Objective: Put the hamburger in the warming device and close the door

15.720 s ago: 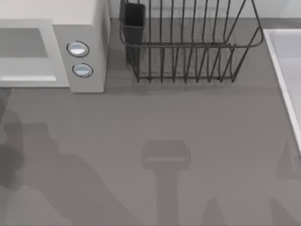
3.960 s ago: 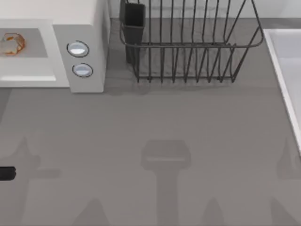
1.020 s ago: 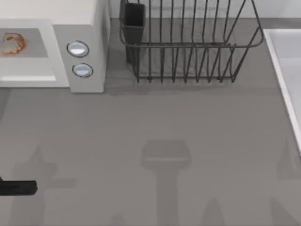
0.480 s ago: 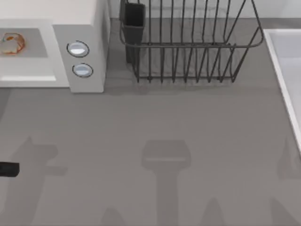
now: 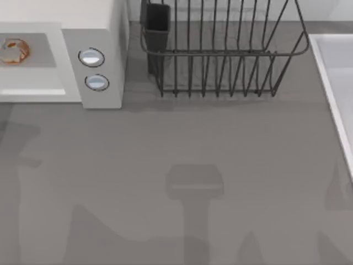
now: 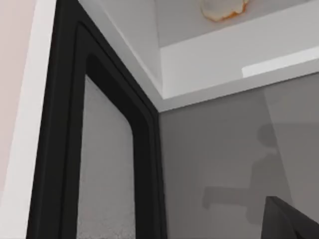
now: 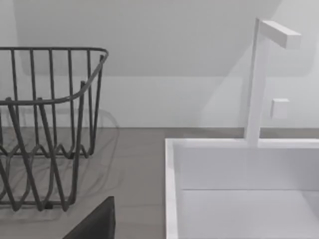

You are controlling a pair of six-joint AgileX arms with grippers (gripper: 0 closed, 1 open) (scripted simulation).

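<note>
The counter (image 5: 220, 143) is big, grey and flat. At the top view's right edge sits a white sink (image 5: 336, 72), and the right wrist view shows its white tap (image 7: 259, 79). At the back stands a black wire dish rack (image 5: 220, 55).

At the top view's left stands the warming device (image 5: 102, 33), a white box with two round knobs (image 5: 91, 57) on its front. Its inside is grey and open.

The door (image 6: 109, 164) is swung wide open. The left wrist view sees it close up, with its dark inner frame and speckled grey window. It looks stiff and hard, and it likely swings on a hinge. A push on the flat face near the free edge should turn it shut. The white bar handle cannot be seen here. A push that slides off the smooth panel could leave the door ajar.

The hamburger (image 5: 13, 49) lies inside the warming device, on the grey floor of the box, near the top view's left edge. The left wrist view shows it there too (image 6: 224, 9). It is small and looks soft and light, so a bump could roll it. It seems best to leave it alone now.

The first part of the task looks done. Closing the door is the part left.

A dark bit of the left hand (image 6: 291, 221) peeks in near the door. A dark bit of the right hand (image 7: 94, 224) shows near the rack. For both hands, spread or pressed together cannot be told.
</note>
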